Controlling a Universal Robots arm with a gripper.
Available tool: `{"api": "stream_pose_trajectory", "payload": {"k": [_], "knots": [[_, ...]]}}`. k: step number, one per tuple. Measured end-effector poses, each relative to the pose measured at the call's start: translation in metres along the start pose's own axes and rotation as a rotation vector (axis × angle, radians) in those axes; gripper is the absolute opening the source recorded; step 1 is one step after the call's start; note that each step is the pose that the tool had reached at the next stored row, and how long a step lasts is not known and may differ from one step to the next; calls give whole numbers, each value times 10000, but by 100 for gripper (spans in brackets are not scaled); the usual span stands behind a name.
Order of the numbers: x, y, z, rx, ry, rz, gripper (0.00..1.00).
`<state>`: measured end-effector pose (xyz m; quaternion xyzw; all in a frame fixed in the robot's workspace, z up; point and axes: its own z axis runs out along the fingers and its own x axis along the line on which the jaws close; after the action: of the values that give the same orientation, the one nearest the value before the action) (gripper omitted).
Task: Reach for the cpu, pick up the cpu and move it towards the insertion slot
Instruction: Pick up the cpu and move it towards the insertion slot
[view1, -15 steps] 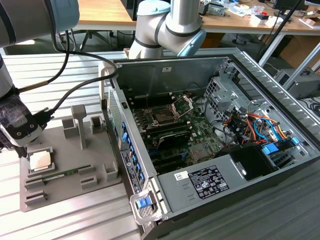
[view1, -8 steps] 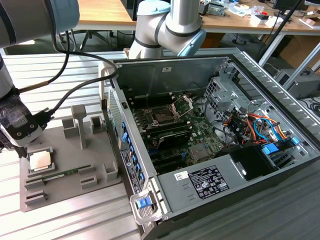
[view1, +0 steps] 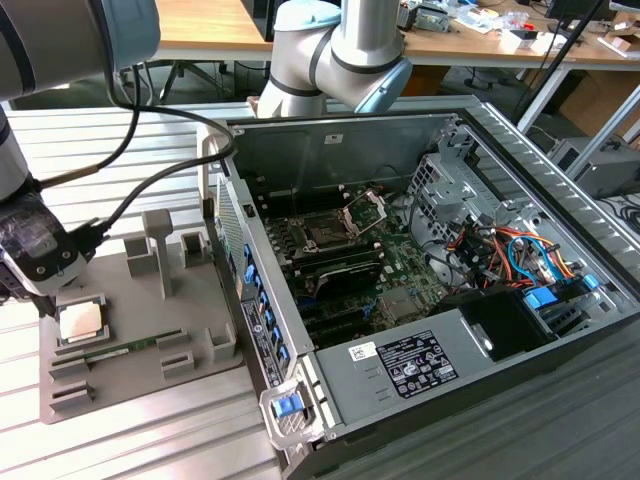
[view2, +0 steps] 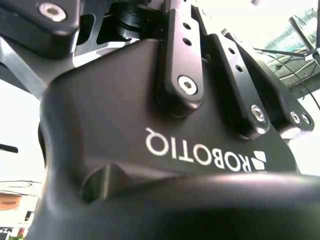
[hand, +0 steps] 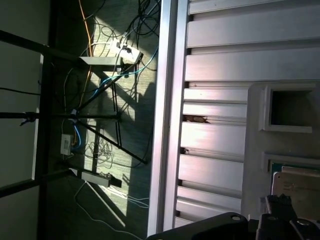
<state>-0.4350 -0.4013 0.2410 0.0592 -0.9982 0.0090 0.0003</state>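
The gripper (view1: 47, 298) hangs just beside the cpu (view1: 80, 322), apparently apart; its spread I cannot tell.

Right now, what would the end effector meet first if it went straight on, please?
Most likely the cpu in the tray, which lies just below the end effector; depth is unclear, so it could be the tray beside it.

cpu (view1: 80, 322) lying in grey tray (view1: 130, 388), claw (view1: 43, 298) just beside it, insertion slot (view1: 325, 232) well apart

A grey plastic tray (view1: 140, 385) sits beside the open computer case (view1: 330, 150).
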Motion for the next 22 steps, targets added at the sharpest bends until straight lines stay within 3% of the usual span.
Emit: {"api": "stream_pose_trajectory", "payload": {"k": [22], "knots": [[-5, 0, 67, 29, 4, 0, 11]]}}
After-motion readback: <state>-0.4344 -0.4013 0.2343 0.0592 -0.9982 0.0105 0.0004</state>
